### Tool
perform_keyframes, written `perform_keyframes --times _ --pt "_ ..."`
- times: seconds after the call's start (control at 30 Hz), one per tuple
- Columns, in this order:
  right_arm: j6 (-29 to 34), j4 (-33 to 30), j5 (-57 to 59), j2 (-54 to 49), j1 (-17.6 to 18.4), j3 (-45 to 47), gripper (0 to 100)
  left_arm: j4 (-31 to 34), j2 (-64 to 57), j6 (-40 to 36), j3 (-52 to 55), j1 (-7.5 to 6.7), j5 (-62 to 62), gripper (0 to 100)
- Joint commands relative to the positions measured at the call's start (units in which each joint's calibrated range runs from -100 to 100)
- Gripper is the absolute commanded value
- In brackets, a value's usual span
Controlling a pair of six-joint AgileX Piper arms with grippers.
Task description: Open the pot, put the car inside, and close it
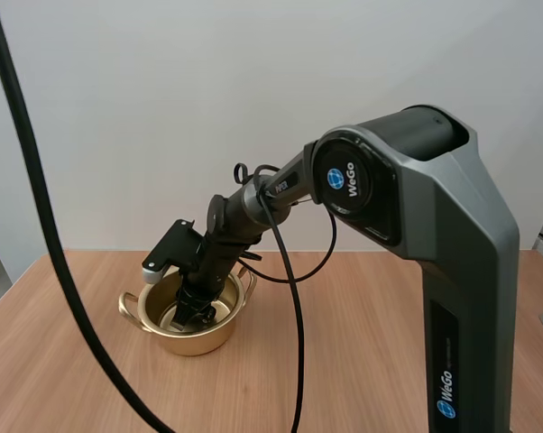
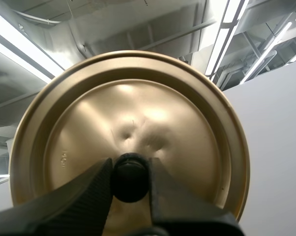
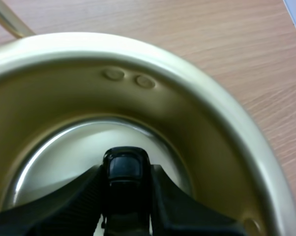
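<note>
The left hand grips the lid by its black knob. Its two dark fingers press on the knob from either side. The lid is round and gold-coloured, and its knob side faces the camera. It has a raised outer rim with a stepped ring inside. Small dents mark the metal just beyond the knob. A faint stamped mark sits on the flat centre panel.

One gold pot stands on one wooden table, and the pot has two loop handles. There is one gold lid with one black knob. One small black car is counted, plus three rivet heads on the pot's inner wall.
</note>
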Motion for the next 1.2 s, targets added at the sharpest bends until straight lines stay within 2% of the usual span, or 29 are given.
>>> perform_keyframes --times 0.0,0.07,0.2,0.27,1.17 --pt "0.0 0.1 -0.2 0.0 0.1 0.0 0 0.0 0.0 0.0 0.0 0.03 0.1 0" --pt "0.0 0.1 -0.8 0.0 0.1 0.0 2 0.0 0.0 0.0 0.0 0.03 0.1 0" --pt "0.2 1.1 -1.8 0.0 0.1 0.0 41 0.0 0.0 0.0 0.0 0.03 0.1 0" --pt "0.3 1.4 -2.2 0.0 0.1 0.0 49 0.0 0.0 0.0 0.0 0.03 0.1 0" --pt "0.3 1.9 -2.5 0.0 0.1 0.0 49 0.0 0.0 0.0 0.0 0.03 1.7 0"
